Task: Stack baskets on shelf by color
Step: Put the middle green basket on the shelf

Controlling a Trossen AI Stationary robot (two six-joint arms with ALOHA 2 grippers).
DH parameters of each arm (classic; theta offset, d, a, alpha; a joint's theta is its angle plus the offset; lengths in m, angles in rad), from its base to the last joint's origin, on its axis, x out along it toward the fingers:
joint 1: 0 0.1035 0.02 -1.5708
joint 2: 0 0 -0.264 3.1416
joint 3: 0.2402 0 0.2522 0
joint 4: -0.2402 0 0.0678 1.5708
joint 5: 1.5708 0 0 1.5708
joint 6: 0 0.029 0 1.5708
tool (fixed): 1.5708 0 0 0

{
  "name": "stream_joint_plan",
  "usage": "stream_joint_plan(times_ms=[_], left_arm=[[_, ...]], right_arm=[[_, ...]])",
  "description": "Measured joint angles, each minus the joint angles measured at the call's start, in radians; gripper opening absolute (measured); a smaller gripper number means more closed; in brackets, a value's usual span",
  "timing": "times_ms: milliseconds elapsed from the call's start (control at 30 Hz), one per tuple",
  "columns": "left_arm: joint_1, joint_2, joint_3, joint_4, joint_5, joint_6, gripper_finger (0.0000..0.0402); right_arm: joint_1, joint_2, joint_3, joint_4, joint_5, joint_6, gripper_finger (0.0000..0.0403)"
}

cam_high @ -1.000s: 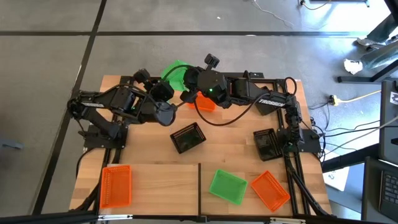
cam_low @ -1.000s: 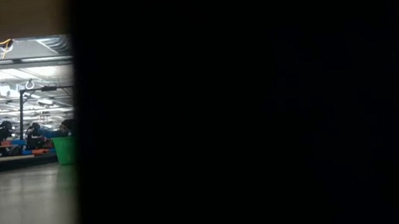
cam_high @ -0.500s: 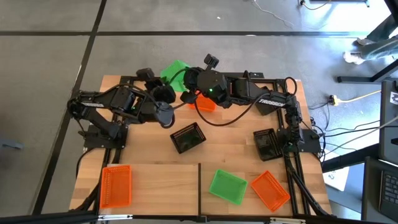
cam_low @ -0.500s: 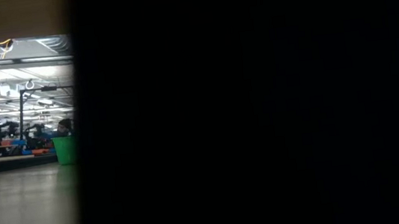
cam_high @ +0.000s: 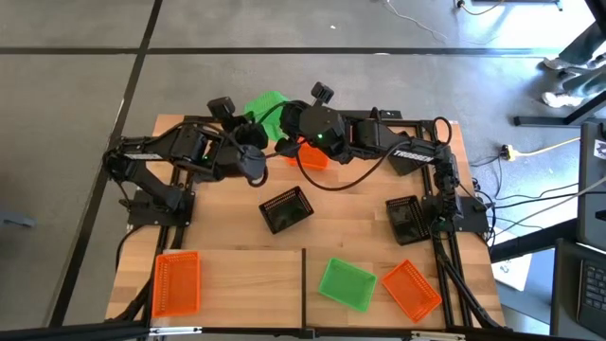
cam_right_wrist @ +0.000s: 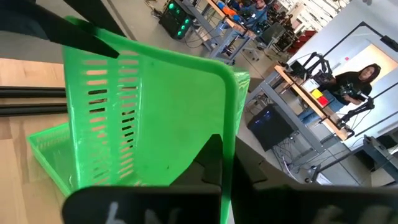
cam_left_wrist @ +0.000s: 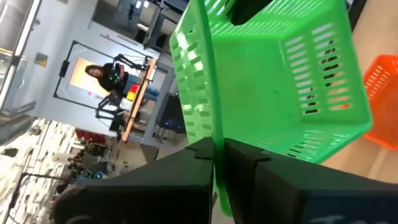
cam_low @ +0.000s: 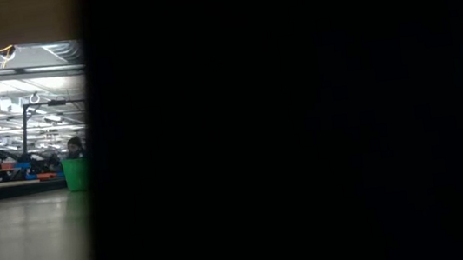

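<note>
Lifted a bit farther back than before, the left gripper (cam_left_wrist: 214, 155) pinches one wall of the green basket (cam_high: 268, 109) at the far edge of the worktop (cam_high: 227, 246). Its jaws are closed on it. The right gripper (cam_right_wrist: 225, 168) also squeezes a wall of this basket. An orange basket (cam_high: 313, 155) sits just beside.

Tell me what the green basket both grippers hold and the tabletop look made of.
The green basket, pinched by the left gripper and right gripper, looks like thin glossy moulded plastic with slotted walls. The tabletop looks like pale wooden planks, grain visible.
</note>
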Motion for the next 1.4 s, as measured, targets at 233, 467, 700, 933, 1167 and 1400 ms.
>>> stream_joint_plan(times_ms=[233, 467, 700, 933, 1167, 1400], left_arm=[[0.003, 0.000, 0.000, 0.004, 0.008, 0.000, 0.0002], [0.004, -0.001, 0.000, 0.004, 0.032, -0.004, 0.0001], [0.004, 0.001, -0.001, 0.002, 0.054, -0.001, 0.0000], [0.003, 0.001, -0.001, 0.001, 0.056, -0.002, 0.0000], [0.003, 0.001, -0.001, -0.001, 0.051, -0.004, 0.0000], [0.003, -0.014, -0.002, -0.014, 0.045, -0.005, 0.0000]], right_arm=[[0.001, 0.000, 0.000, 0.000, -0.001, 0.023, 0.0000], [0.003, 0.000, 0.000, 0.000, -0.012, 0.049, 0.0038], [0.011, 0.000, 0.000, 0.009, -0.018, 0.089, 0.0084], [0.049, -0.005, 0.001, 0.003, -0.002, 0.095, 0.0087], [0.094, -0.005, 0.001, -0.003, 0.098, 0.092, 0.0087], [0.145, -0.037, 0.001, -0.053, 0.176, 0.049, 0.0087]])
